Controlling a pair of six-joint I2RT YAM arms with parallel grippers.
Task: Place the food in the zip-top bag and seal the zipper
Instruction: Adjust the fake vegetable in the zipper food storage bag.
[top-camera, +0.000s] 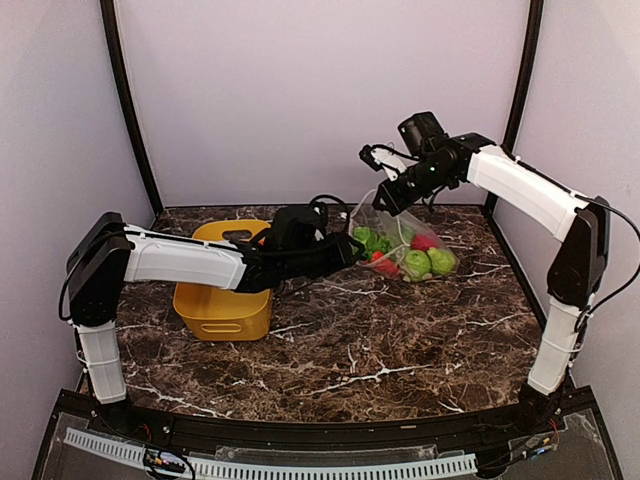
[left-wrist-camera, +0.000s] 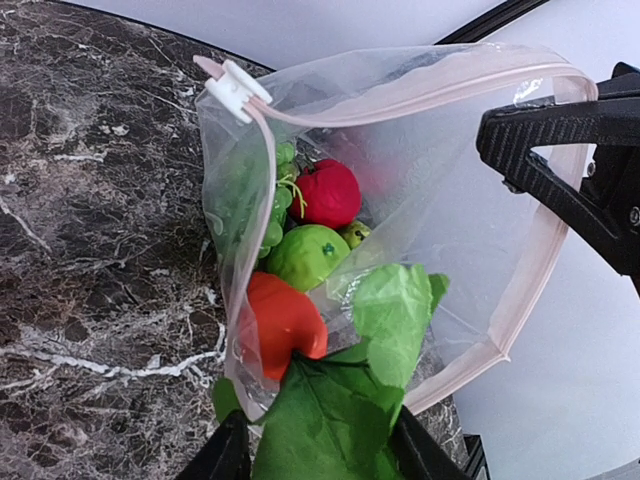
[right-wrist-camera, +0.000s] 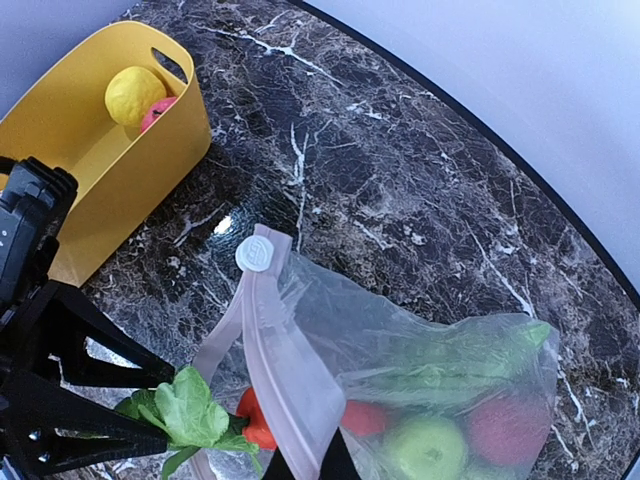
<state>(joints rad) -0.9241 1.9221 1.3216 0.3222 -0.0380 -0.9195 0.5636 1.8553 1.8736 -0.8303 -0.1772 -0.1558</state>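
Left fingers (left-wrist-camera: 222, 458) are clamped on leafy greens (left-wrist-camera: 335, 415) at the mouth of the zip-top bag (left-wrist-camera: 450, 230). Right fingers (left-wrist-camera: 545, 130) pinch the zipper (left-wrist-camera: 400, 95), with the bag's base on the worktop (top-camera: 350, 340).

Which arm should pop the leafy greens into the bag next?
Left. The left claw grips the leafy greens right at the open mouth of the bag. The right claw is busy pinching the bag's rim, holding it open.
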